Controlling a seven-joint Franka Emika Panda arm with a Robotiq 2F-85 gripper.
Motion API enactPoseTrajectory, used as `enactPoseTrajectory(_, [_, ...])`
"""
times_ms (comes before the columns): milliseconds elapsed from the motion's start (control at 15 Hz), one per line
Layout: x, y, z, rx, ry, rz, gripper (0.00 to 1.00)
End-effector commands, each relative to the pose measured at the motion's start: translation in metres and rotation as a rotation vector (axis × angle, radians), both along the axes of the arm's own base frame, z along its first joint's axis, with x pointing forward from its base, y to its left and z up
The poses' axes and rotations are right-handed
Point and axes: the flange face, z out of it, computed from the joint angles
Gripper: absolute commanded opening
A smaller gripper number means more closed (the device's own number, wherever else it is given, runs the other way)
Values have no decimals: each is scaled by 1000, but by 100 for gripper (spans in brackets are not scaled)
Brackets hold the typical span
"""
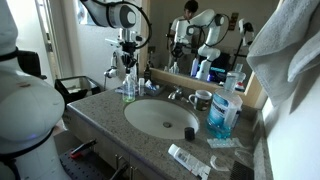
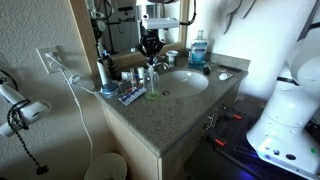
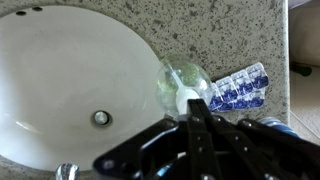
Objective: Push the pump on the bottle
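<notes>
So the end effector is parked pretty much straight over the pump, fingers looking pinched together with nothing in them. The bottle stands upright on the table, just beside the sink rim. Its long axis is vertical, so I'd guess the push is simply straight down. A blister pack lies just beside it, so an off-centre press could tip the bottle.

The bottle stands on the worktop at the sink rim, between the basin and a blister pack. The end effector is above the pump.
</notes>
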Motion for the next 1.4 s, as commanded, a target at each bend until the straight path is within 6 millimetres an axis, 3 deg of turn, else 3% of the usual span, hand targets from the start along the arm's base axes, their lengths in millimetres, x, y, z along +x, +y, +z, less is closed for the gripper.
enactPoseTrajectory(0, [-22, -2, -51, -9, 68, -30, 4])
enactPoseTrajectory(933, [-36, 2, -66, -15, 86, -35, 4])
enactPoseTrajectory(1333, [-28, 6, -58, -18, 51, -73, 4])
